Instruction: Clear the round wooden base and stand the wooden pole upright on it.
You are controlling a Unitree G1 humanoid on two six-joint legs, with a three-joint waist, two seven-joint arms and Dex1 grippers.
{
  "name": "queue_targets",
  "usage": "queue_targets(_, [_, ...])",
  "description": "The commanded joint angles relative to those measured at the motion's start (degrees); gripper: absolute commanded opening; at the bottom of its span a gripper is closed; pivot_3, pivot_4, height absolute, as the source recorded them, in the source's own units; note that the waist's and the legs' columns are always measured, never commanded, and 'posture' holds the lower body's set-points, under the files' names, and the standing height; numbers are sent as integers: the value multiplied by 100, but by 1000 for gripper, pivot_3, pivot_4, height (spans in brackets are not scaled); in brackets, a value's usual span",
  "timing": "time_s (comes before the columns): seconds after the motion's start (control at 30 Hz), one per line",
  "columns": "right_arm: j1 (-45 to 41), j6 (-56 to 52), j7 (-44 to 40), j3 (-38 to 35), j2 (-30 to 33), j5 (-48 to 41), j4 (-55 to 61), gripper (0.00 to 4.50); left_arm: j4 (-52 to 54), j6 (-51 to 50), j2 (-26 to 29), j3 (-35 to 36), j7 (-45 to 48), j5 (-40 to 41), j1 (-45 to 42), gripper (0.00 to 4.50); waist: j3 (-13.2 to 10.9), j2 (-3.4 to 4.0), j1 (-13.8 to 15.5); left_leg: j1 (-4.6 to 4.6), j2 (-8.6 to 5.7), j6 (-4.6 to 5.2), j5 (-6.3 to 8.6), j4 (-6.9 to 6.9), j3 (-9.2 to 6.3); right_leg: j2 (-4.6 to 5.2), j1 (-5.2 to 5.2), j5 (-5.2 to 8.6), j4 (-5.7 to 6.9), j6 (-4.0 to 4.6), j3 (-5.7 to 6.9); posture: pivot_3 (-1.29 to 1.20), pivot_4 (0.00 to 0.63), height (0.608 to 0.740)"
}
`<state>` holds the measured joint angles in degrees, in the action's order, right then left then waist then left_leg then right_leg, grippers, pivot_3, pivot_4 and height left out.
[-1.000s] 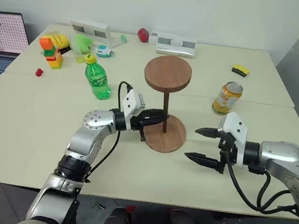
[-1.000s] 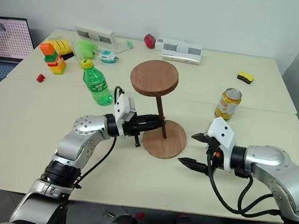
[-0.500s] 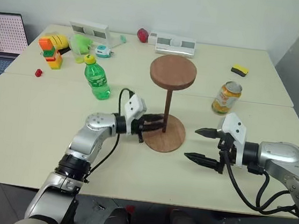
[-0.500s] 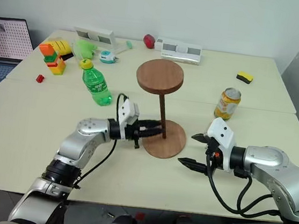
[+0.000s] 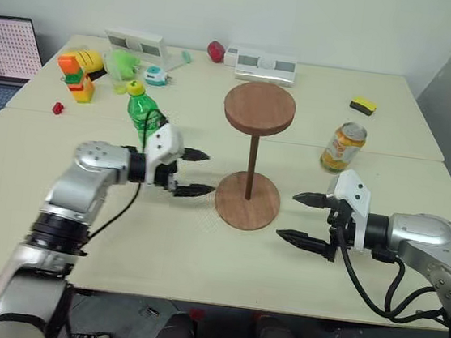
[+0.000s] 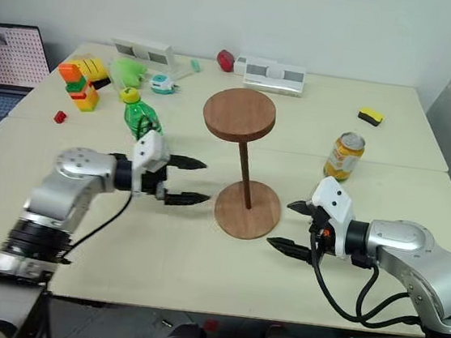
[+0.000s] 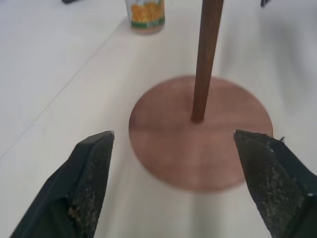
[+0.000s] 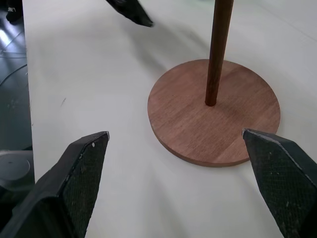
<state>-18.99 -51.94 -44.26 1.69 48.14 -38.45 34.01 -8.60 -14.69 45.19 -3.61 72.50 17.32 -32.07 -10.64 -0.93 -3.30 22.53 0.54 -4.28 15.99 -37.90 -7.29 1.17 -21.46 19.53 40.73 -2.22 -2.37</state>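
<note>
Wooden pole (image 5: 252, 166) standing upright, thin dark-brown rod seated at the centre of the round wooden base (image 5: 246, 201), reddish-brown disc on top, mid tabletop (image 5: 200, 248), left tool (image 5: 192, 173) wide open, empty, just beside the base, right tool (image 5: 301, 218) wide open, empty, on its other side

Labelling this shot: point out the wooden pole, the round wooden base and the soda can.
wooden pole (image 5: 252, 168), left eye view, mid-shaft.
round wooden base (image 5: 233, 207), left eye view, bare top face.
soda can (image 5: 342, 148), left eye view, side label.

Bare counter (image 5: 200, 248) lies open along the near edge before me; green bottle (image 5: 143, 116) and can (image 5: 342, 147) flank the upright wooden pole (image 5: 252, 161).
</note>
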Motion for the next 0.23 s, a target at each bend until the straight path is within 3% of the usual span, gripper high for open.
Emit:
queue_targets(0.03, [51, 197, -148, -249, 83, -40, 98, 4500, 548, -349, 530, 423, 433, 416, 166, 4119, 0, 0, 3, 1, 0, 0, 0, 0, -1, 0, 0, 0, -2, 0, 1, 0, 150, 740])
queue_targets(0.23, [223, 677, -326, -510, 6, 5, -8, 4500, 1219, -895, 1065, 732, 714, 862, 709, 4119, -2, 0, 13, 4, 0, 0, 0, 0, -2, 2, 2, 0, -8, 0, 3, 0, 150, 740])
